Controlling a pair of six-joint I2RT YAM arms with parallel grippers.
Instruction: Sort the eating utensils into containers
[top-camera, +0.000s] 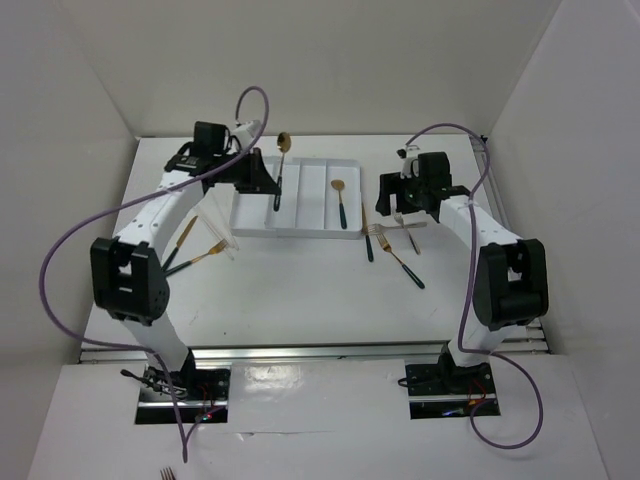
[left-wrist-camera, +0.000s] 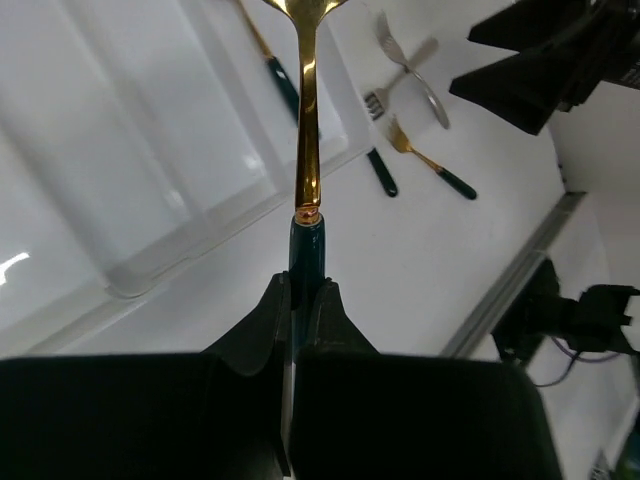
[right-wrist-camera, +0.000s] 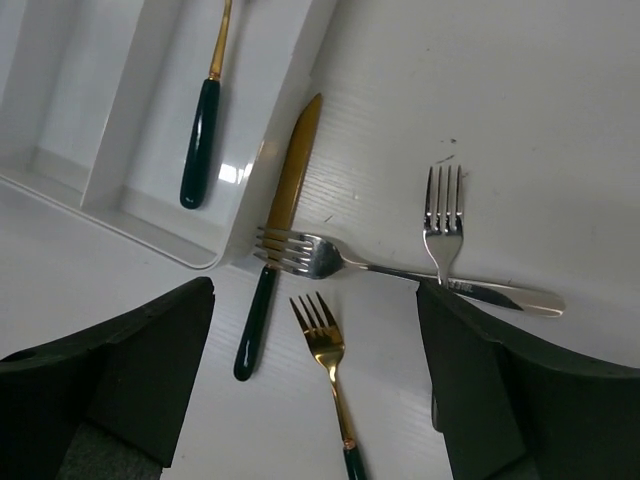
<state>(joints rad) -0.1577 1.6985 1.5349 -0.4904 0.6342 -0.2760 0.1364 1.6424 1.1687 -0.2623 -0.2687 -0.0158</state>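
1. Two utensils lie loose on the tabletop left of the tray: a gold knife and a gold fork. They sit close together, dark handles toward the near edge, and neither is sorted.
2. The left claw is pinched narrow on the dark handle of a gold-bowled spoon, which juts straight out from the fingers, bowl leading. Holding it by the handle's middle probably keeps the fingers clear of the tray walls when the spoon is laid down. From overhead it hangs above the tray's left part, and nothing shows it touching.
3. The white tray has long parallel compartments. A second spoon lies in the rightmost one, bowl toward the far wall. If spoons go together, the held one has to cross the dividers to reach it.
4. Just right of the tray, a teal-handled knife lies along the outer wall. A silver fork rests its tines across the knife, and the other silver fork crosses that fork's handle. A teal-handled fork lies just beside them.
5. The right claw hangs spread wide above this cluster, gripping nothing. The overlaps are the obstacle here: the knife is covered by tines and sits tight to the wall, so the top fork looks easiest to take.
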